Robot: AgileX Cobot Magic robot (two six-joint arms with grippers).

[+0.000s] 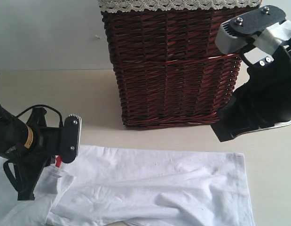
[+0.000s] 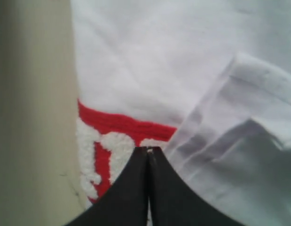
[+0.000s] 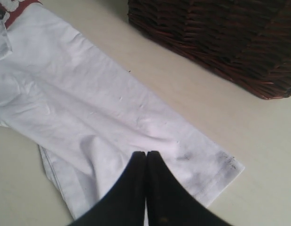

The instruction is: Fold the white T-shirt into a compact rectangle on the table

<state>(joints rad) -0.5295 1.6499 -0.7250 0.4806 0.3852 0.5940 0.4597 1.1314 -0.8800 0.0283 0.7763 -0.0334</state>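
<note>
Soft cloth, woven wicker, matt tabletop.
T-shirt (image 1: 154,183): white cotton-like cloth, matt, lightly creased; its letters (image 2: 112,146) fuzzy, towel-like pile with red edging. basket (image 1: 176,70): dark brown wicker, rough weave, slight sheen; lace (image 1: 173,4) trim on rim. table (image 1: 51,94): smooth matt cream. left gripper (image 2: 148,149), right gripper (image 3: 146,154): smooth matt black, plastic-looking.

Pale wall (image 1: 46,33) behind, perhaps grey-white; brown wicker basket (image 1: 178,70), lace-trimmed.

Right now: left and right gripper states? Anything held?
Left gripper: closed at the white T-shirt, no cloth seen between the jaws.
Right gripper: closed, nothing visibly held.
</note>
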